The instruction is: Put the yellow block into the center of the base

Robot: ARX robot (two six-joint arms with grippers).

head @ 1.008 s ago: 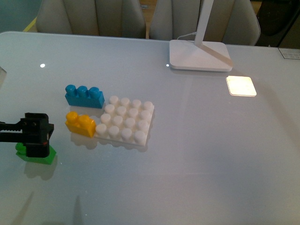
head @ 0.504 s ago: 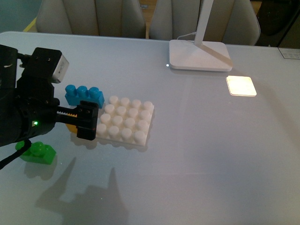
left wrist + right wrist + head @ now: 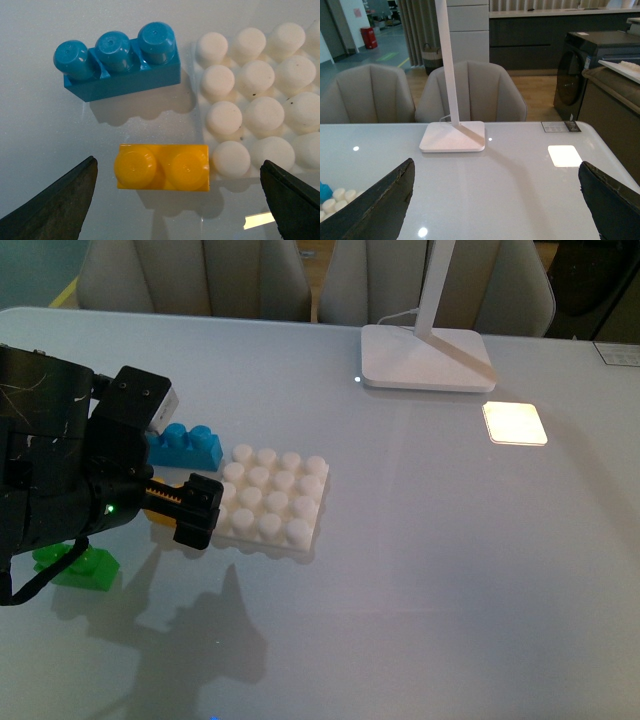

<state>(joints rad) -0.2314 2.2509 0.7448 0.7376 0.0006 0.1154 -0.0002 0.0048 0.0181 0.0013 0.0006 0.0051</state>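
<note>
Left wrist: yellow block (image 3: pixel 162 167) between jaws

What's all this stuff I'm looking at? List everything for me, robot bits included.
yellow block: one, yellow, on the table right beside the base's edge
base: one, white, mid-table
blue brick: one, blue, behind the yellow block, beside the base
green brick: one, green, near left, partly hidden by the arm
lamp: one, white, far side of the table
light patch: one, bright, right of the lamp
chairs: two, beige, behind the table
table: one, pale grey
left gripper: one, black, open, straddling the yellow block
right gripper: one, black, open, facing the lamp
</note>
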